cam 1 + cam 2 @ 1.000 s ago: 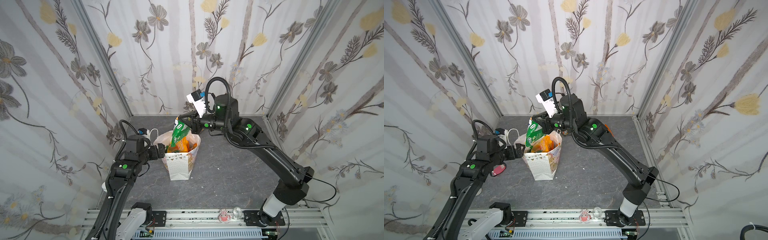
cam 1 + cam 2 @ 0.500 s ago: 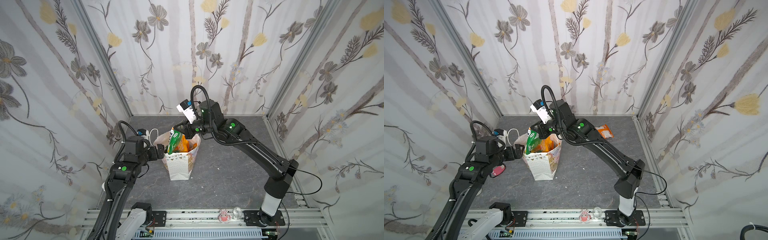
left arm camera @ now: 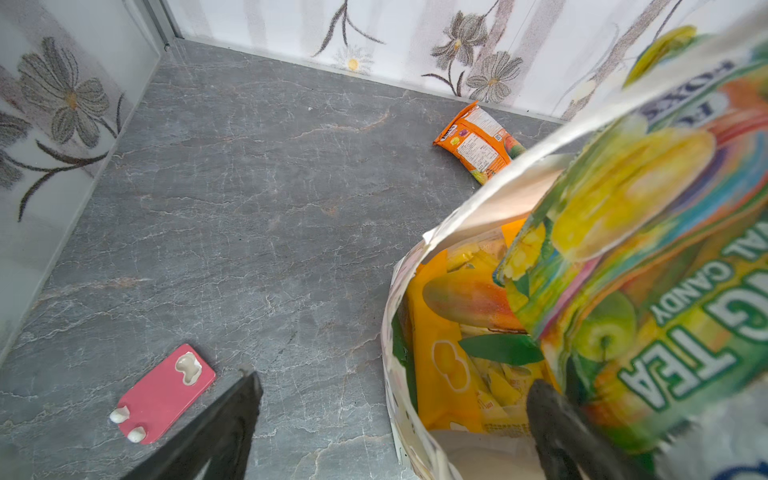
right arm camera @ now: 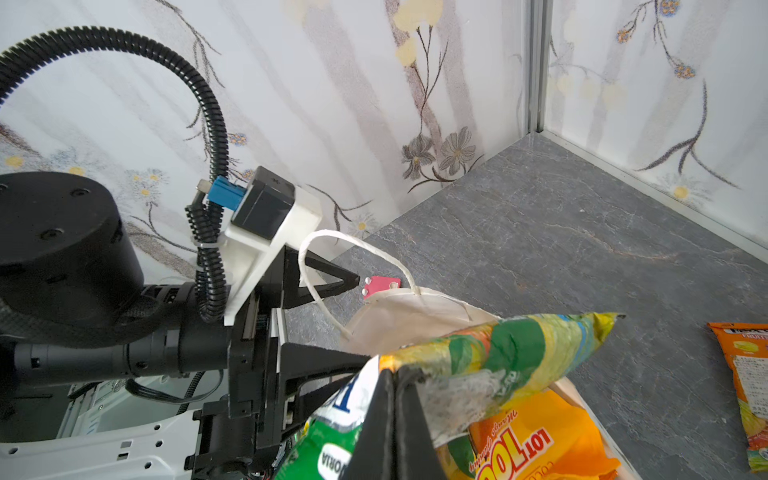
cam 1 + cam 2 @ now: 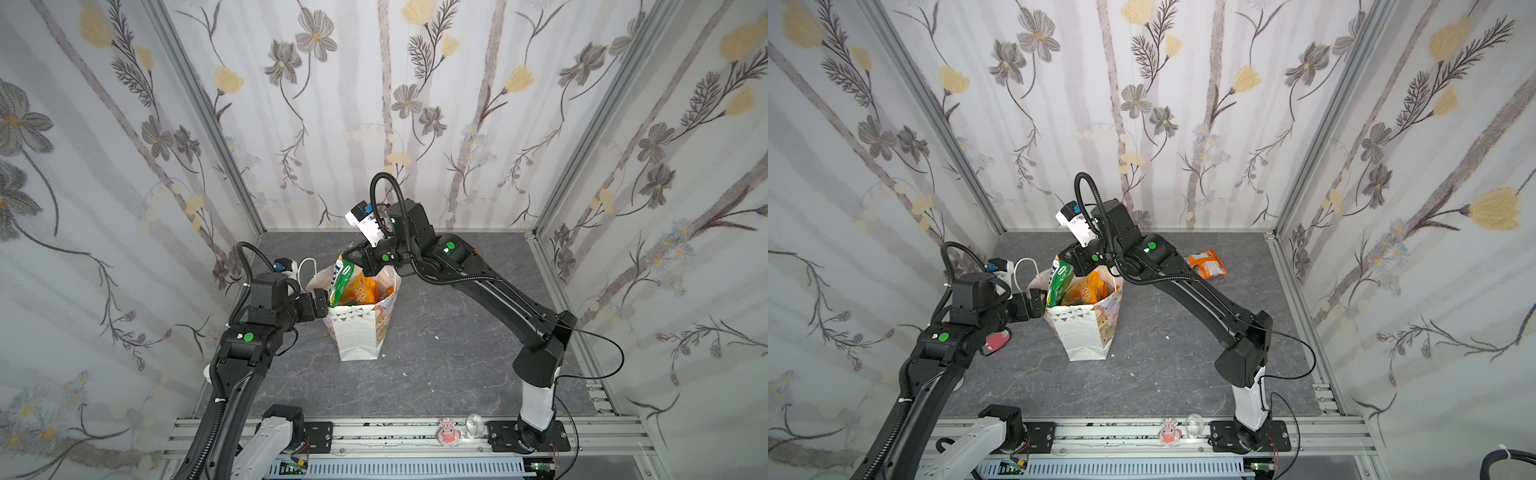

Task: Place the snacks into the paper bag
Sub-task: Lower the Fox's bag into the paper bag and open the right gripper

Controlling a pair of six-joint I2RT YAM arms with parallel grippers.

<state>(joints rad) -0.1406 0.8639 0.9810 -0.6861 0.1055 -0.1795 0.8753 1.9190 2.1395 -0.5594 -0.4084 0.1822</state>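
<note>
Jaws of the right gripper (image 4: 395, 399) are pressing shut on the crimped top edge of a green packet (image 4: 498, 353). It is hanging tilted from them, its lower end dipping into the open mouth of the paper bag (image 5: 357, 332) and its upper part sticking out above the rim in both top views. The bag is standing upright on the grey table (image 5: 436, 374), left of the middle. The left gripper (image 3: 395, 380) is waiting spread wide at the bag's left rim, one finger outside the wall and one inside, clamping nothing. White letters on the green packet are spelling "TEA" and "CANDY" in the left wrist view, and a white oval is showing "ORIA" in the right wrist view. An orange packet in the bag (image 4: 540, 449) is reading "LOT 100". The green packet is looking crinkly and glossy, printed with yellow and green fruit and rainbow stripes. The bag is showing white paper with tiny dots, pastel bunting and a white cord handle (image 4: 353, 257). Another orange packet on the table (image 5: 1206, 264) is lying flat near the back wall, well apart from the bag.
</note>
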